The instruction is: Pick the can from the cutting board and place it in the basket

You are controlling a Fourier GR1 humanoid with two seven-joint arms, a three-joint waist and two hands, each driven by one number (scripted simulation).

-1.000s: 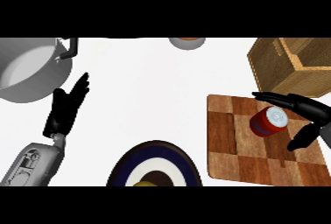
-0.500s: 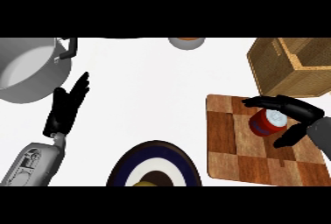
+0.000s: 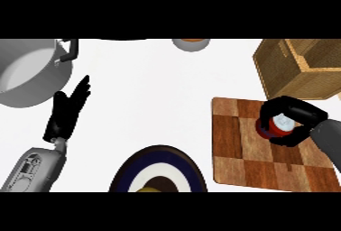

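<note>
A red can (image 3: 278,126) with a pale lid stands on the checkered wooden cutting board (image 3: 246,153) at the right. My right hand (image 3: 300,115) is curled round the can from the right, fingers over its top and thumb below it, hiding much of it. The woven basket (image 3: 296,67) stands just beyond the board at the upper right. At the left my left hand (image 3: 66,113) rests open over the white counter, fingers pointing up.
A grey pot (image 3: 26,72) with a handle occupies the upper left. A dark blue plate (image 3: 156,173) with food lies at the bottom middle. A small bowl (image 3: 191,43) shows at the top edge.
My right hand has moved left across the board and closed its fingers round the can. The left hand has not moved.
</note>
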